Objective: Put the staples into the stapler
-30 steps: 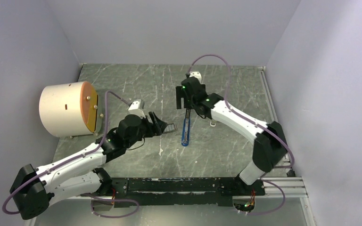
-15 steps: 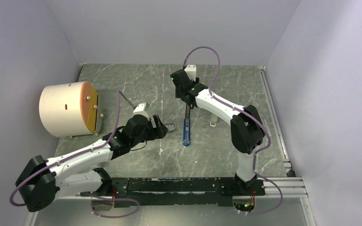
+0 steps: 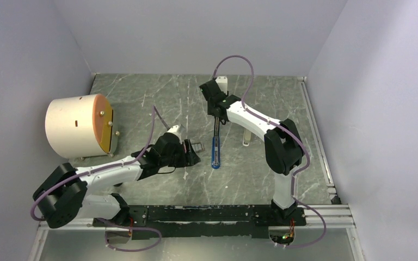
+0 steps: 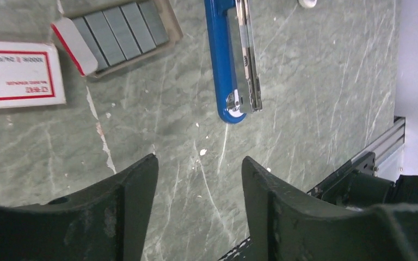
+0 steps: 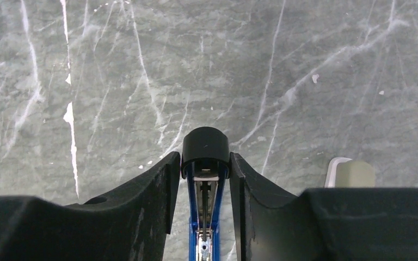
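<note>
Lying on the surface [image 3: 250, 176], the stapler [image 3: 214, 154] is pinched at its black 12 o'clock end by the right hand [image 5: 204, 159]. The left hand [image 4: 198, 163] is held spread, staples [image 4: 121, 27] seen at its 11 o'clock.

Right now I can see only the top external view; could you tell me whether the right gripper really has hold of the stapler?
Observer: Yes. In the right wrist view the right gripper is shut on the stapler at its black end, with a finger against each side.
Operator: Thank you. Is the staple channel exposed?
Observer: In the left wrist view the blue part lies with its metal channel facing up, uncovered.
Operator: And has the left gripper picked up any staples?
Observer: No. The left gripper is open and empty above the table. The staples lie as grey strips side by side next to the box.
</note>
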Motion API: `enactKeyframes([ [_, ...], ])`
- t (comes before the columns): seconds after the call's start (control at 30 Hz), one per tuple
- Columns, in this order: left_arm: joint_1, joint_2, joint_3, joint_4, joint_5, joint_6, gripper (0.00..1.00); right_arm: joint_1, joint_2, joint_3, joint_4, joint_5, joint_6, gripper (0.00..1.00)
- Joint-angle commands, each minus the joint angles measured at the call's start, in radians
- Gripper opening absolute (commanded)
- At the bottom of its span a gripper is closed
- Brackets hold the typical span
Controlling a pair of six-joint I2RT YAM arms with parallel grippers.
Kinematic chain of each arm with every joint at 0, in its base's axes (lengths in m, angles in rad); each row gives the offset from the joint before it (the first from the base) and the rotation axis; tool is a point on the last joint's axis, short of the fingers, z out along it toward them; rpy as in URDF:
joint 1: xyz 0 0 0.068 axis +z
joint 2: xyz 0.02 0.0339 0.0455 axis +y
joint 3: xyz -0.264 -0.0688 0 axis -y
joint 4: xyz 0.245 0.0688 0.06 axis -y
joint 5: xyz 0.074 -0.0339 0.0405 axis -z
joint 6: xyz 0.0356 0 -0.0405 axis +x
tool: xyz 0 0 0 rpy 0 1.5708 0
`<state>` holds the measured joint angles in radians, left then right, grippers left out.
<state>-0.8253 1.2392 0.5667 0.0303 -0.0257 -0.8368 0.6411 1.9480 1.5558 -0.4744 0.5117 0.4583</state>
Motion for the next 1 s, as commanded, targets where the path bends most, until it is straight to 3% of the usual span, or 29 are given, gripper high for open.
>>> enactKeyframes([
  [0.0,0.012,0.051,-0.019,0.102,0.119,-0.018,0.57,-0.008,0.006,-0.002,0.037,-0.044,-0.035,0.39],
  [0.1,0.014,0.098,-0.01,0.126,0.155,-0.007,0.44,-0.008,-0.023,-0.032,0.074,-0.046,-0.06,0.31],
  [0.23,0.014,0.19,0.047,0.117,0.231,0.037,0.38,-0.007,-0.089,-0.095,0.117,-0.044,-0.063,0.28],
  [0.6,0.012,0.4,0.127,0.247,0.367,0.019,0.43,0.002,-0.245,-0.255,0.194,-0.093,-0.011,0.24],
  [0.8,0.0,0.467,0.157,0.266,0.343,0.001,0.46,0.012,-0.255,-0.27,0.197,-0.104,0.002,0.23],
  [0.97,-0.009,0.513,0.232,0.203,0.288,0.003,0.39,0.016,-0.254,-0.269,0.187,-0.111,0.02,0.21],
])
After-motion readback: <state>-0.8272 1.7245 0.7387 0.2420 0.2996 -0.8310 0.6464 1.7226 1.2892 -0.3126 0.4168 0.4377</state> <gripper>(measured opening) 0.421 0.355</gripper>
